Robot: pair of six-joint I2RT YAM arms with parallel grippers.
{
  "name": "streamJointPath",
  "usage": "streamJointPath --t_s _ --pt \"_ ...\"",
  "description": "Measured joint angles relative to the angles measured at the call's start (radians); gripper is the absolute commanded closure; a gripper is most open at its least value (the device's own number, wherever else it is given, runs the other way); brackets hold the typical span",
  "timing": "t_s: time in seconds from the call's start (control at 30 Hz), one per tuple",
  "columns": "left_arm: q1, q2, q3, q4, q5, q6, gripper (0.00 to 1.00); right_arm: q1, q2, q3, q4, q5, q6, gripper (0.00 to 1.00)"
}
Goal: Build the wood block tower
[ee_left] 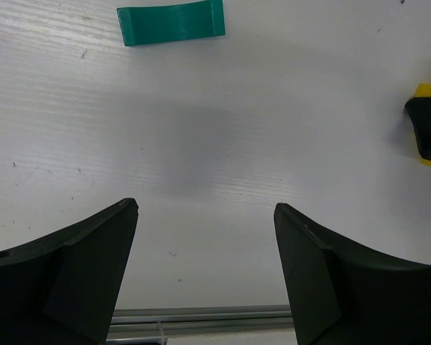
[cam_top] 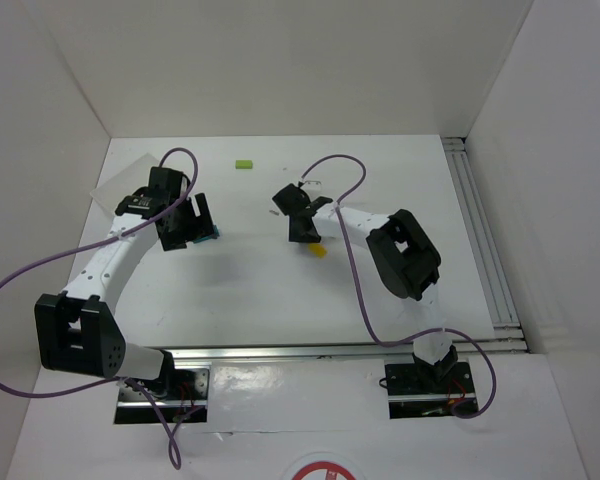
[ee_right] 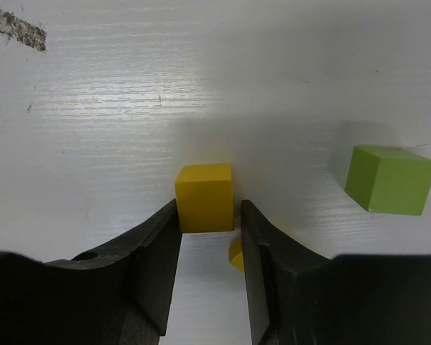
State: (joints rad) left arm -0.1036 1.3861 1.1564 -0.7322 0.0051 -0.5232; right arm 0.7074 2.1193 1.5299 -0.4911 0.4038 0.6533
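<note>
A yellow block [ee_right: 203,198] stands on the white table between the fingertips of my right gripper [ee_right: 208,215]. The left finger touches it and a thin gap shows at the right finger, so the gripper is open. Another bit of yellow [ee_right: 235,255] peeks out behind the right finger. The light green block [ee_right: 389,180] lies apart to the right; in the top view it [cam_top: 243,164] is hidden by the right arm. The teal arch [ee_left: 172,24] lies flat ahead of my left gripper [ee_left: 205,215], which is wide open and empty. In the top view the yellow block [cam_top: 318,250] is mid-table.
A pale flat tray [cam_top: 120,180] lies at the back left corner behind the left arm. Metal rails [cam_top: 485,250] run along the table's right side. White walls enclose the table on three sides. A dark scuff [ee_right: 14,27] marks the table surface.
</note>
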Motion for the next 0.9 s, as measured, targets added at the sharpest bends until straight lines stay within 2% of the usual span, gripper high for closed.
streamJointPath --t_s 0.07,0.23,0.27,0.37,0.53,0.63,0.7,0.73,0.9 --pt "0.0 0.0 0.0 0.0 0.0 0.0 0.1 -0.002 0.0 0.0 0.0 0.0 0.0 0.51" --pt "0.0 0.001 -0.001 0.0 0.0 0.0 0.11 -0.008 0.0 0.002 0.0 0.0 -0.014 0.34" --pt "0.0 0.001 -0.001 0.0 0.0 0.0 0.11 -0.009 0.0 0.003 -0.002 0.0 -0.019 0.27" --pt "0.0 0.001 -0.001 0.0 0.0 0.0 0.11 -0.01 -0.001 0.006 -0.006 -0.001 -0.041 0.2" --pt "0.0 0.001 -0.001 0.0 -0.001 0.0 0.11 -0.01 -0.047 0.009 -0.013 -0.001 -0.076 0.19" --pt "0.0 0.001 -0.001 0.0 -0.001 0.0 0.11 -0.013 -0.12 0.008 -0.016 0.015 -0.09 0.28" --pt "0.0 0.001 -0.001 0.0 0.0 0.0 0.11 -0.027 -0.18 -0.007 -0.002 0.026 -0.095 0.28" --pt "-0.003 0.001 -0.001 0.0 -0.001 0.0 0.11 -0.039 -0.209 -0.022 0.003 0.026 -0.097 0.23" --pt "-0.01 0.001 -0.001 0.0 -0.001 0.0 0.11 -0.163 -0.254 -0.071 0.003 0.003 -0.105 0.17"
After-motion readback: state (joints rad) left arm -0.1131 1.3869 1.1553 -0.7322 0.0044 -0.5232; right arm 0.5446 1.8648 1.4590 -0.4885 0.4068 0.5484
